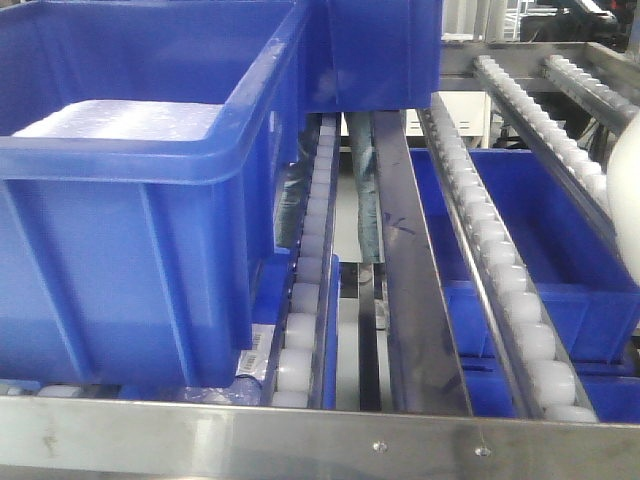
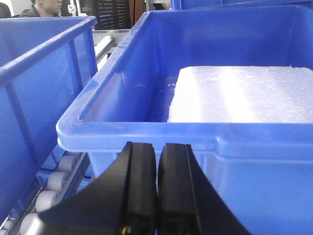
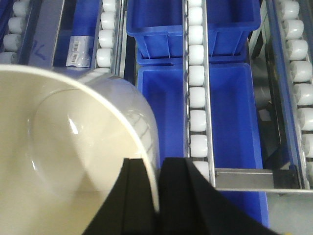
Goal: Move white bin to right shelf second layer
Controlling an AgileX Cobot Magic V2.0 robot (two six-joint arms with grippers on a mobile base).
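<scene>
Right wrist view showed the right gripper pinching the white bin's rim above the roller tracks, carried but not yet set down, placement remaining.

I log: blue crate holding white foam slab, roller tracks, riveted steel front rail, white bin at right edge.

White bin above roller tracks, crates below.

Steel-framed roller-track shelf level, large blue crate resting on its left rollers
</scene>
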